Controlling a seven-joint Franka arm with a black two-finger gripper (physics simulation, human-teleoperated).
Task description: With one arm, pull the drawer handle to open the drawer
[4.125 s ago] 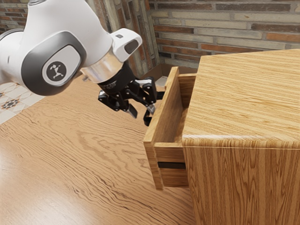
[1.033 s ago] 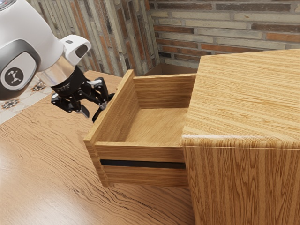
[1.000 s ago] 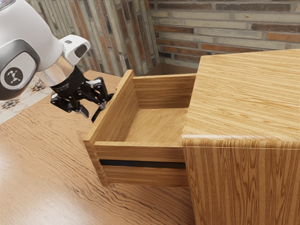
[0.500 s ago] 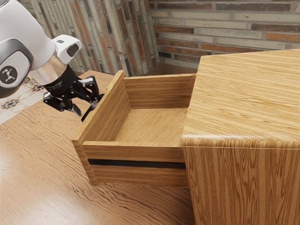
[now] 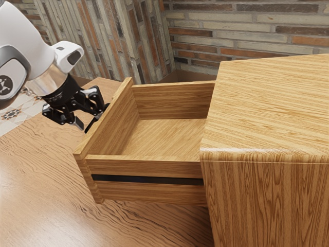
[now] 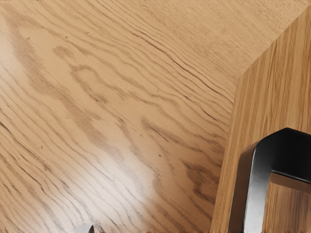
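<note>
Drawer [image 5: 154,139] stands extended well out of the cabinet [image 5: 267,128]. Gripper [image 5: 86,122] sits at its front face, near the black handle [image 6: 245,194]; claw state cannot be determined.

The table [image 5: 41,195] is glossy wood with bold grain, and its far corner meets a tiled floor at the exterior view's left. One cabinet [image 5: 267,154] stands directly on it, on the side at the exterior view's right, near the far edge. The cabinet's drawer [image 5: 154,139] juts out over the bare tabletop.
</note>
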